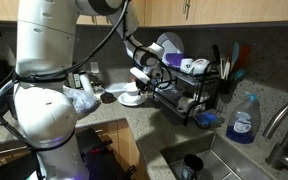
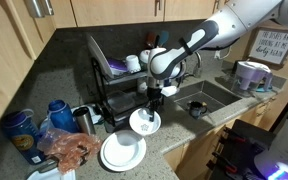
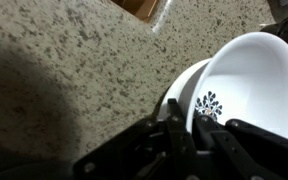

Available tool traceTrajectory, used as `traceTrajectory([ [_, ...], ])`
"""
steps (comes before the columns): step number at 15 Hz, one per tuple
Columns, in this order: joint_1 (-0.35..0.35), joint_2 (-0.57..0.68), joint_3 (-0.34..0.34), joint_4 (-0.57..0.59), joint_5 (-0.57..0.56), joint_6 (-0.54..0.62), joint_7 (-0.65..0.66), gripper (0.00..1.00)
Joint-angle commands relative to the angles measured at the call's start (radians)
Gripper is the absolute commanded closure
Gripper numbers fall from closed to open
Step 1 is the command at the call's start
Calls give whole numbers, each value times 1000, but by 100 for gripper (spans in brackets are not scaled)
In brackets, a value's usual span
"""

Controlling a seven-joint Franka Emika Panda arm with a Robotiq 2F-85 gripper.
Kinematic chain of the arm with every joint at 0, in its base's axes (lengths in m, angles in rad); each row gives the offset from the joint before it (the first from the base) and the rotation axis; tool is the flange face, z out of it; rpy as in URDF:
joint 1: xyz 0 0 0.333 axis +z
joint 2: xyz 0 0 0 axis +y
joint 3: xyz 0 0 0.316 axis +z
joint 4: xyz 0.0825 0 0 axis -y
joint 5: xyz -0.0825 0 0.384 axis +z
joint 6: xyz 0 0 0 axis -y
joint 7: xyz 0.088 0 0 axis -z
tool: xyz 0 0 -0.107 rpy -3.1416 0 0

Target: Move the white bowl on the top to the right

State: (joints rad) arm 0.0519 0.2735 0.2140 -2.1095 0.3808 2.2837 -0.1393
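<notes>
Black and partly blurred at the bottom of the wrist view, the gripper [image 3: 187,128] is clamping the rim of the bowl [image 3: 249,85]. One finger is lying inside the rim and the other outside. The bowl is tilting, showing a small dark flower mark at its bottom. A second white rim is showing just behind it, and what it belongs to cannot be told.

In an exterior view the bowl is hanging directly under the gripper, well above the speckled bench [image 2: 184,135]. Near it on the bench, out towards the front edge, a plate [image 2: 106,158] is carrying a smaller white dish [image 2: 124,144]. Behind the gripper a dark rack [image 2: 112,80] is holding crockery. To the side of the gripper where the arm [image 2: 219,35] is reaching in, the sink [image 2: 209,100] is lying open. In an exterior view, a blue bottle [image 1: 242,120] is standing to one side of the rack, well apart from the gripper.
</notes>
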Motion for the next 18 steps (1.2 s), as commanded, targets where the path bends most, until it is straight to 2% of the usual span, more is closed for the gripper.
traceTrajectory([
  [1,-19,-135,-43,-165,47,-1,25,98],
  [9,-71,-242,-157,-408,145,78,-31,98],
  [14,-123,-239,-233,-490,199,142,-64,98],
  [18,-170,-220,-277,-534,304,241,-153,98],
])
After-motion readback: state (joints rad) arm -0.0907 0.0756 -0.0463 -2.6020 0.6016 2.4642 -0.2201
